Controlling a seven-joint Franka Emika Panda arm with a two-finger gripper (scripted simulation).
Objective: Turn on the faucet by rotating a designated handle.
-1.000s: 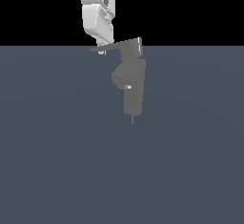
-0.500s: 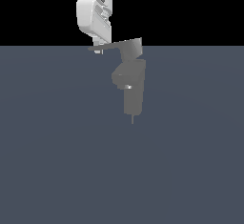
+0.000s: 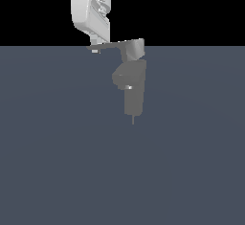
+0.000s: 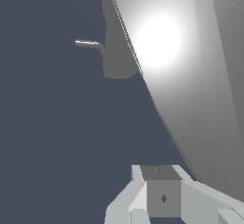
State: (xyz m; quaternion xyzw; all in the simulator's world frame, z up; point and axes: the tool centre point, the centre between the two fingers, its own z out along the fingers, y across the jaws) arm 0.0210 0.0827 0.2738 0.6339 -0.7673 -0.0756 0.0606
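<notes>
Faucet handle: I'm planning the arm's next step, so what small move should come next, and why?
Probably a short sideways push on the handle near its tip, to swing it about the faucet. In the exterior view the hand sits right at the lever's thin free end, away from the pivot block. Whether it touches the lever yet, or is open, cannot be told.

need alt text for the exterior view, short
A glossy white robot pincer reaches down from above to the far tip of a thin grey handle on top of a blocky grey faucet. The handle points toward the exterior view's left. The faucet stands on a plain dark blue-grey floor under a black background; whether the pincer grips the handle is unclear.
</notes>
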